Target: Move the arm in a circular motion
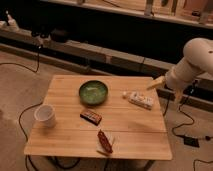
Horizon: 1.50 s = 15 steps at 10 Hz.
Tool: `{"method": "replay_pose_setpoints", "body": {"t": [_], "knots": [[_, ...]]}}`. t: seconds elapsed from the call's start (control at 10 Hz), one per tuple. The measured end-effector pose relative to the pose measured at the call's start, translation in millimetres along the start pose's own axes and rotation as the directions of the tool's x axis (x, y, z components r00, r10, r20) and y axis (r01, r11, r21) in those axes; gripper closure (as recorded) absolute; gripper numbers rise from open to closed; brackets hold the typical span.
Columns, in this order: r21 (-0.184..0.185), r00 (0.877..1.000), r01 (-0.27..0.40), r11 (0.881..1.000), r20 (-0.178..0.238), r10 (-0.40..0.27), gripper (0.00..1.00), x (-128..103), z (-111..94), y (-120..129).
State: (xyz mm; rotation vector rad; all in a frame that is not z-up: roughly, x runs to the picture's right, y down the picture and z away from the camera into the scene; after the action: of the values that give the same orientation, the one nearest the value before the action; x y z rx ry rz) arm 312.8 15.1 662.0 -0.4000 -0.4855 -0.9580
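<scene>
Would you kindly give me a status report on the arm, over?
Gripper over far-right corner of the table. Arm beyond the right edge. White packet nearest, not touching.

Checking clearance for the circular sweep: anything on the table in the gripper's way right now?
Nothing visibly blocks it. The gripper, at the tip of the arm, hovers by the table's right edge. Nearest is the white packet, lying flat just beside it; the green bowl sits farther in.

The arm (194,62) is cut off at three o'clock, its end effector (156,83), at the two o'clock corner of the counter (65,140), too small to read.
</scene>
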Motion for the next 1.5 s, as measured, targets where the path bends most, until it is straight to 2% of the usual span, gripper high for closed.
{"method": "replay_pose_setpoints", "body": {"t": [0.1,0.2,0.3,0.4,0.5,0.7,0.8,1.0,1.1,1.3,1.5], "knots": [[-0.015,1.0,-0.021,1.0,-0.015,0.02,0.2,14.3,-5.6,8.8],[-0.04,0.999,-0.027,0.999,-0.037,0.025,0.2,32.7,-7.8,6.7],[-0.087,0.998,-0.016,0.996,-0.056,0.011,0.2,53.0,0.9,-12.2],[-0.12,0.998,0.007,0.993,-0.061,-0.014,0.2,61.5,12.1,-33.6],[-0.163,0.996,0.062,0.985,-0.053,-0.071,0.2,65.0,36.8,-75.4],[-0.21,0.986,0.158,0.965,-0.021,-0.166,0.2,54.7,81.7,-142.6],[-0.221,0.981,0.189,0.957,-0.006,-0.195,0.2,48.5,99.4,-164.7],[-0.19,0.963,0.267,0.945,0.024,-0.267,0.2,25.1,126.4,-211.7],[-0.169,0.952,0.305,0.937,0.035,-0.304,0.2,11.9,132.4,-227.3],[-0.126,0.92,0.391,0.912,0.059,-0.387,0.2,-24.4,139.7,-248.6],[-0.072,0.875,0.475,0.877,0.141,-0.463,0.2,-95.9,142.6,-247.8]]}}
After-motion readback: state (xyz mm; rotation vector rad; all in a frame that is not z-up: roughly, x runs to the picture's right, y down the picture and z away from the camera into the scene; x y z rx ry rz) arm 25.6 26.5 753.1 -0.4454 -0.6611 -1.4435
